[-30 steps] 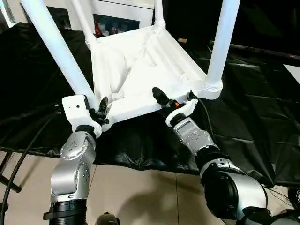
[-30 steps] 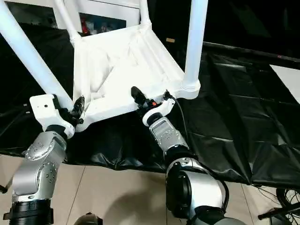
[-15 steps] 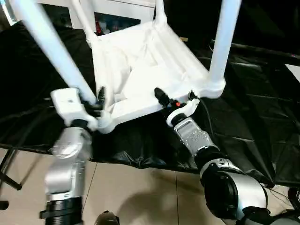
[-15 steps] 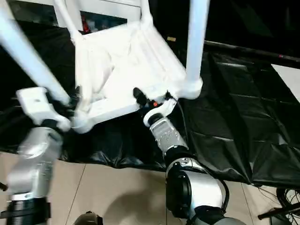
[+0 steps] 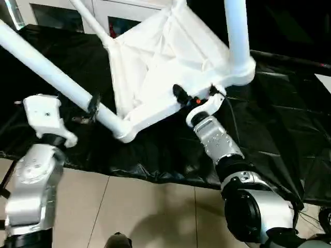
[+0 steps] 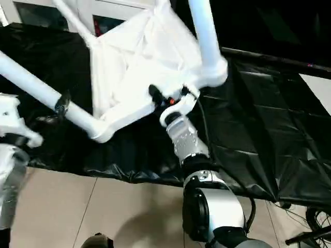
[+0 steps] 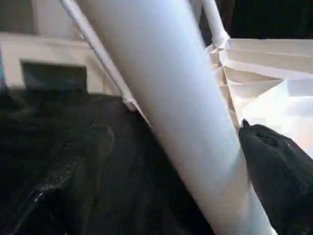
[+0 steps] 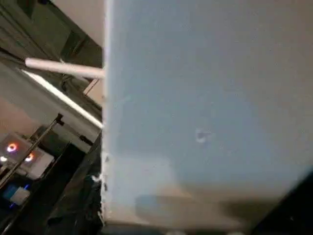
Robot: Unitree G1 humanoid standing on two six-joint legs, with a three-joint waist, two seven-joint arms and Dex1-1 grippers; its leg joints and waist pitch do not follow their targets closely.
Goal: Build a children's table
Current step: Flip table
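The children's table (image 5: 170, 67) lies upside down on the black-draped table (image 5: 279, 119) in the middle of the frame, its ribbed underside facing up and its legs already in the corner sockets. Compared with a second ago it has tilted: the near left corner socket (image 5: 122, 135) now sits farther to the right, and the leg (image 5: 57, 77) that comes out of it leans far toward the upper left of the frame instead of rising steeply.

The left pincer (image 5: 87, 111) has let go. Earlier it was closed at that corner; now its two fingers stand wide apart on both sides of the leaning leg and hold nothing, and the arm has moved away toward the left edge of the frame. The right pincer (image 5: 189, 101) keeps its place at the near rim of the top, close to the right front socket (image 5: 240, 75), about half closed on that rim.

I think only the right arm carries the tabletop now, so the piece may swing or slide. All four legs seem to be mounted, so what remains is probably to turn the table onto its feet.
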